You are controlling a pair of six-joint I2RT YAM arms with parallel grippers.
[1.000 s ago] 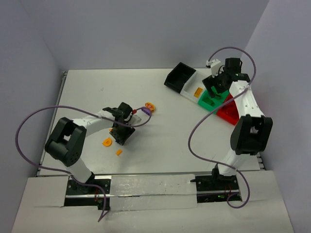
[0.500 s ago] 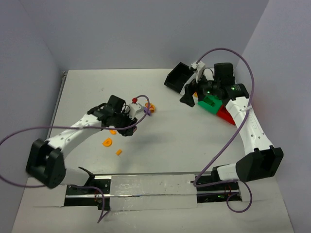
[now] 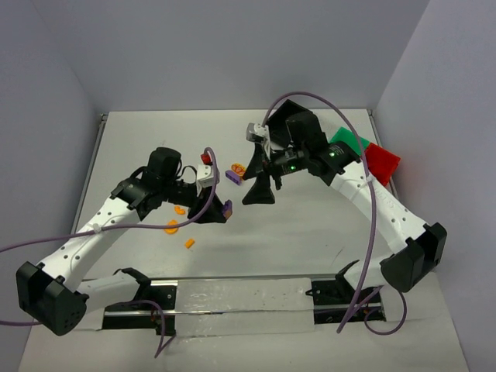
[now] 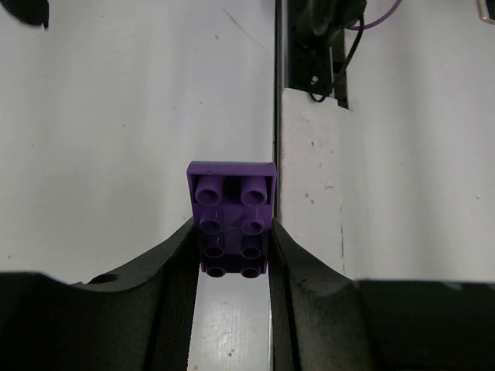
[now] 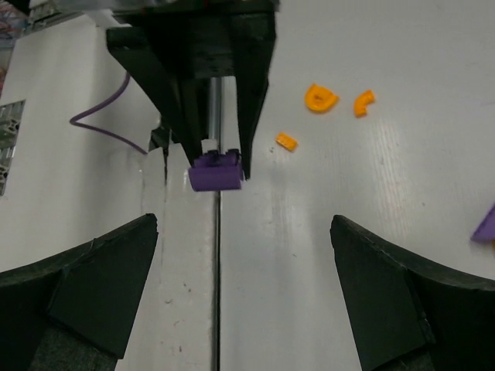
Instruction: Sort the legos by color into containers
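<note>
My left gripper (image 3: 222, 210) is shut on a small purple lego brick (image 3: 228, 207), held clear of the table near the middle. In the left wrist view the studded brick (image 4: 232, 209) is clamped between both fingers (image 4: 174, 270). My right gripper (image 3: 259, 191) is open and empty, just right of the brick and facing it. In the right wrist view the brick (image 5: 216, 173) hangs in the left gripper (image 5: 219, 158). Another purple piece (image 3: 232, 176) lies on the table. The black bin (image 3: 298, 118), green bin (image 3: 350, 142) and red bin (image 3: 383, 163) stand at the back right. The white bin is hidden behind the right arm.
Three orange pieces (image 3: 172, 226), (image 3: 189, 243), (image 3: 180, 209) lie under the left arm, and an orange ring piece (image 3: 239, 168) lies by the loose purple piece. Purple cables loop over both arms. A metal rail (image 3: 232, 293) runs along the near edge.
The left arm stretched toward the middle with the purple brick held up. The right arm swung from the bins leftward to the middle, its open gripper now facing the brick.
</note>
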